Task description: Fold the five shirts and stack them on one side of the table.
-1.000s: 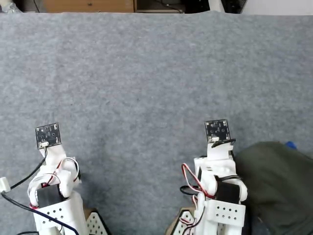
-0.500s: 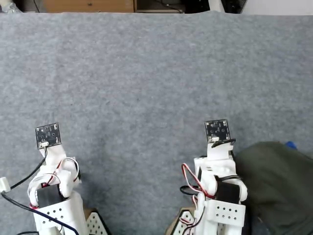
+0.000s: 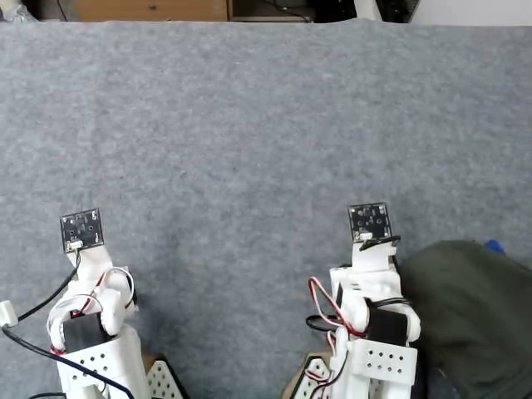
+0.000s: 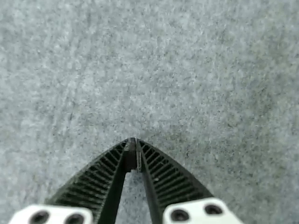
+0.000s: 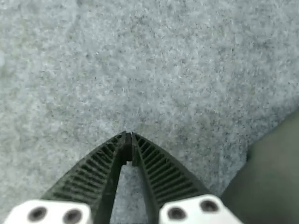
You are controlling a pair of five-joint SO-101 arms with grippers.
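The left gripper [image 4: 131,143] and the right gripper [image 5: 127,137], both pressed together on nothing, hang over the grey table [image 3: 249,116]; 1 dark green shirt [image 3: 470,307] (a soft mound) lies just beside the right arm [image 3: 374,320].

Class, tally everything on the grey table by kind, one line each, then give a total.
Robot arms: 2, the left arm and the right arm
Dark green cloth heap: 1
Blue scrap at the heap's far edge, too little showing to identify: 1
Total: 4
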